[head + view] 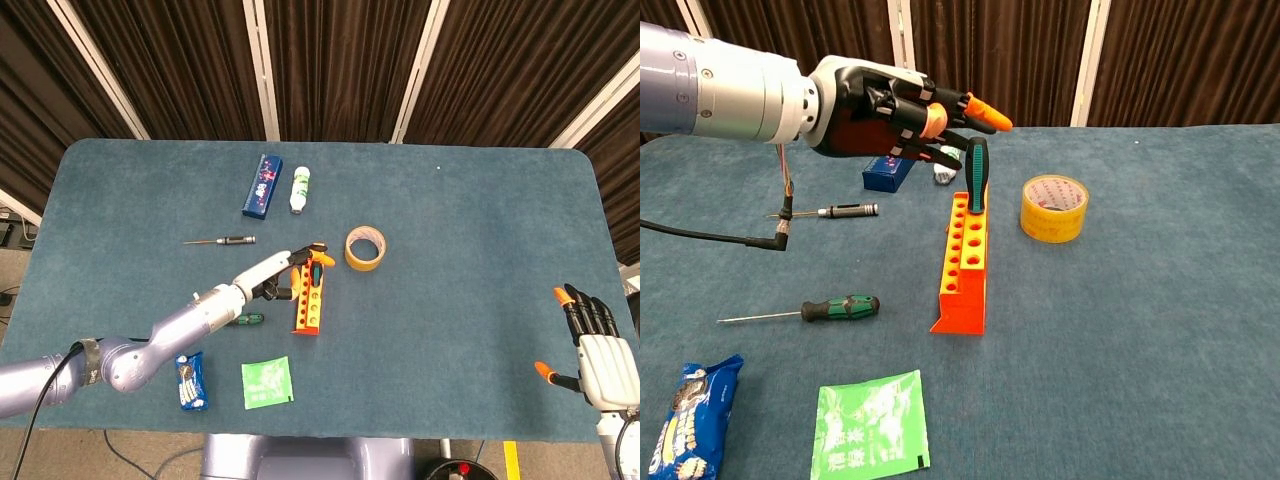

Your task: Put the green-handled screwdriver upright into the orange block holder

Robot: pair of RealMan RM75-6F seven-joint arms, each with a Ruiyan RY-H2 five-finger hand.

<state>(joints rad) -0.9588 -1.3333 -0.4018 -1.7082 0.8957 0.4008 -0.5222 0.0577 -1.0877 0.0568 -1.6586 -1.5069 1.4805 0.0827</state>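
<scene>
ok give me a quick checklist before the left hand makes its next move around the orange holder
1. Green-and-black-handled screwdriver stands upright in the far end of the orange block holder: ok.
2. Left hand not holding that handle: ok, fingertips are right beside it.
3. Orange block holder flat on the blue table: ok.
4. Second green-handled screwdriver lies flat, not in the holder: not ok if it is the target.
5. Yellow tape roll apart from the holder: ok.
6. Right hand holding nothing, far away: ok.
</scene>
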